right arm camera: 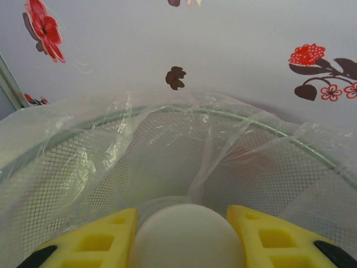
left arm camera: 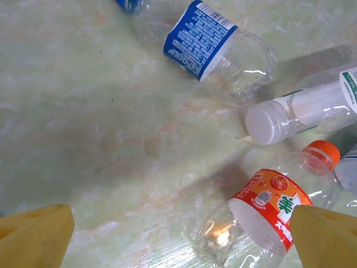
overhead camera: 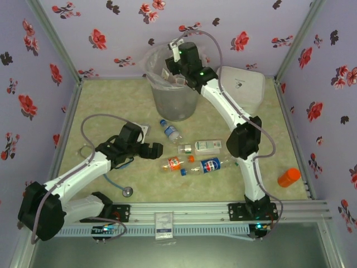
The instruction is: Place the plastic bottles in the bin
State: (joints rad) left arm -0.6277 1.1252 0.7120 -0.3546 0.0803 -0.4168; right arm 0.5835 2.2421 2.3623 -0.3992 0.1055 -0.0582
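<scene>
Bin (overhead camera: pixel 174 106): translucent grey-white, tapered, bag-lined, upright at the back of the surface (overhead camera: pixel 111 106).
Held bottle (right arm camera: pixel 187 237): white cap showing, gripped in the right claw (right arm camera: pixel 181 212) over the bin's mouth.
Blue-label bottle (overhead camera: pixel 171 131): clear, lying near the bin's foot.
White-label bottle (overhead camera: pixel 202 147): white cap, on its side.
Orange-label bottle (overhead camera: pixel 174 163): orange cap, lying just beside the Pepsi bottle (overhead camera: pixel 211 166).
</scene>
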